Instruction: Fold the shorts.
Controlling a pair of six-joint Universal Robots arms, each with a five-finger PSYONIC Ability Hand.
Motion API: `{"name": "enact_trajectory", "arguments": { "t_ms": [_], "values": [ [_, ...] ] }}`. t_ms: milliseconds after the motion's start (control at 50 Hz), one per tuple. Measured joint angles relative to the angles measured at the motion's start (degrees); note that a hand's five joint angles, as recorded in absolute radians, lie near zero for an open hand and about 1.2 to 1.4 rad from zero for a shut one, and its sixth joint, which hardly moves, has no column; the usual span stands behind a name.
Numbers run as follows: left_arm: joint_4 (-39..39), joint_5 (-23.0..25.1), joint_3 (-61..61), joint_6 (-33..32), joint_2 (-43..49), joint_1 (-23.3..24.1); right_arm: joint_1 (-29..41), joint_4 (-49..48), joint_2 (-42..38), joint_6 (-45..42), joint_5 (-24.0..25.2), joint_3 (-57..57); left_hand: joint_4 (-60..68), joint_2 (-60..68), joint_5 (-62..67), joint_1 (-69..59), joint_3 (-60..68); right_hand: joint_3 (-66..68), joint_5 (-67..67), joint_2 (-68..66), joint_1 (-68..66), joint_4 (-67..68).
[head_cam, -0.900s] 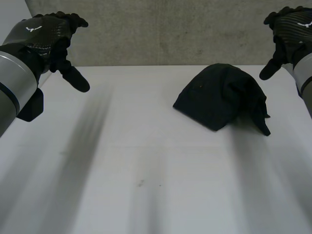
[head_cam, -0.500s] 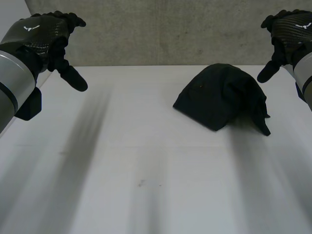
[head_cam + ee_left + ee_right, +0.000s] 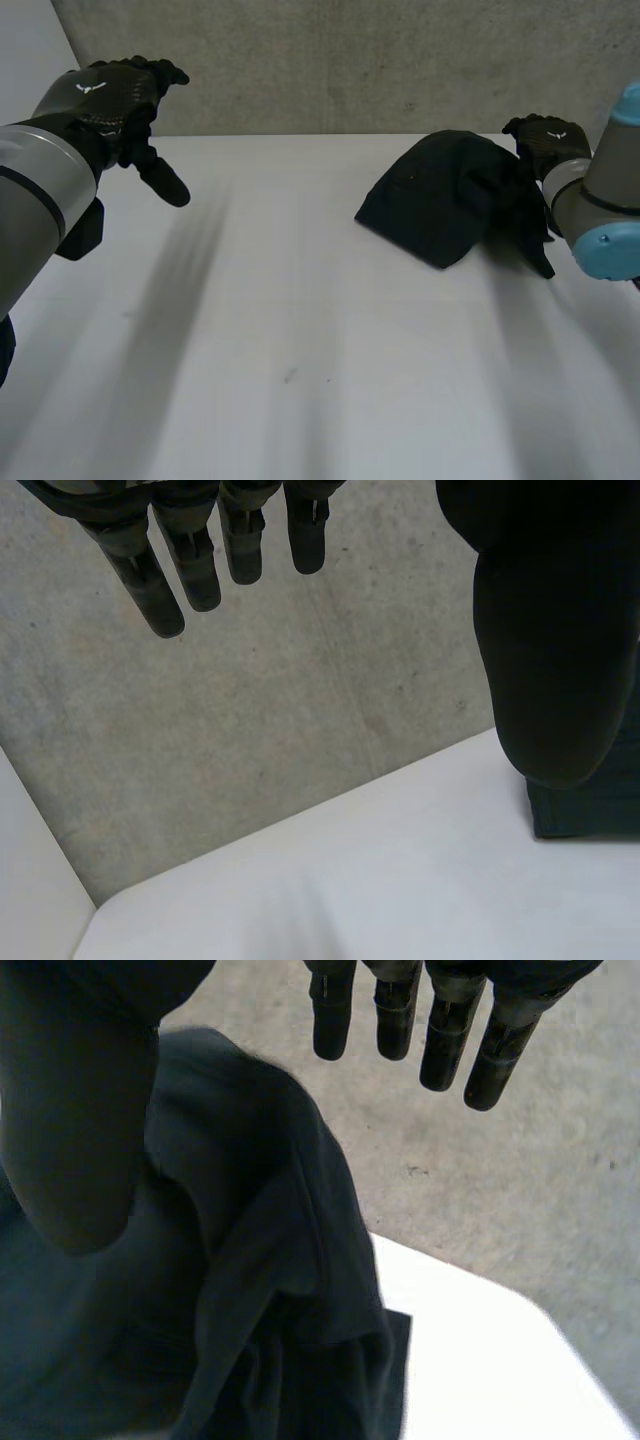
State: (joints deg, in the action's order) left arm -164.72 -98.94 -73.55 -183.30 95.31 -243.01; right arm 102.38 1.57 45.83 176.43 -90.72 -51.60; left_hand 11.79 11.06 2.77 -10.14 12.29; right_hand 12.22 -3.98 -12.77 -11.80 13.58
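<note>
1. Over on the far right of the white table, the black shorts sat in a bunched-up heap, humped in the middle with a loose flap trailing off toward my right side. It was nowhere near flat and had no clean fold in it.
2. My right hand was at the far right edge of that heap. From the head view I couldn't tell if it was touching or just beside it. In the right wrist view the fingers were straight and spread away from the thumb, with the cloth lying below the palm. Nothing was pinched.
3. My left hand hung over the far left of the table, well apart from the shorts. Its fingers were straight and relaxed, thumb out to the side, holding nothing.
4. Step-wise, I'd call this the very start: the right hand was going in for a first grab, and no folding was done yet.
5. For the next move, I figured the right hand needed to close on one edge of the cloth. I honestly couldn't tell waistband from leg hem in that lump. The left needed to come across and take another edge, so the two could pull the thing out flat before any fold.
6. One worry: it's soft stuff, so pinching several layers at once would probably just drag the whole lump around.
</note>
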Motion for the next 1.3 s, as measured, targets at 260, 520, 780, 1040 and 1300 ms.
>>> {"name": "enact_trajectory", "arguments": {
  "t_ms": [260,520,780,1040,1300],
  "values": [
    [-2.19,-0.06,-0.35,0.05,2.98,0.07,-0.31,-3.9,-9.26,5.84,5.19,7.22,0.0,0.0,0.0,0.0,0.0,52.44,-47.53,-53.93,-39.99,53.18],
    [-10.81,0.48,-3.79,1.15,9.18,0.77,3.21,-8.61,13.31,-4.59,16.7,-9.79,0.0,0.0,0.0,0.0,0.0,54.99,-49.59,-54.25,-40.0,54.84],
    [-15.15,8.59,-5.54,11.69,22.42,1.16,13.35,-9.8,26.35,-6.66,16.88,-25.6,0.0,0.0,0.0,0.0,0.0,54.99,-49.61,-54.25,-40.63,54.84],
    [-6.95,18.56,-2.76,23.21,31.51,1.67,17.69,-13.1,28.07,-6.09,16.77,-32.1,10.08,11.31,9.23,-13.5,9.46,55.0,-49.61,-54.25,-40.72,54.84],
    [-6.01,18.78,-2.69,28.7,28.75,1.65,17.97,-15.57,28.92,-6.8,16.94,-35.7,56.62,57.29,53.51,-55.35,55.56,50.78,-48.57,-50.08,-39.91,49.48]
  ]
}}
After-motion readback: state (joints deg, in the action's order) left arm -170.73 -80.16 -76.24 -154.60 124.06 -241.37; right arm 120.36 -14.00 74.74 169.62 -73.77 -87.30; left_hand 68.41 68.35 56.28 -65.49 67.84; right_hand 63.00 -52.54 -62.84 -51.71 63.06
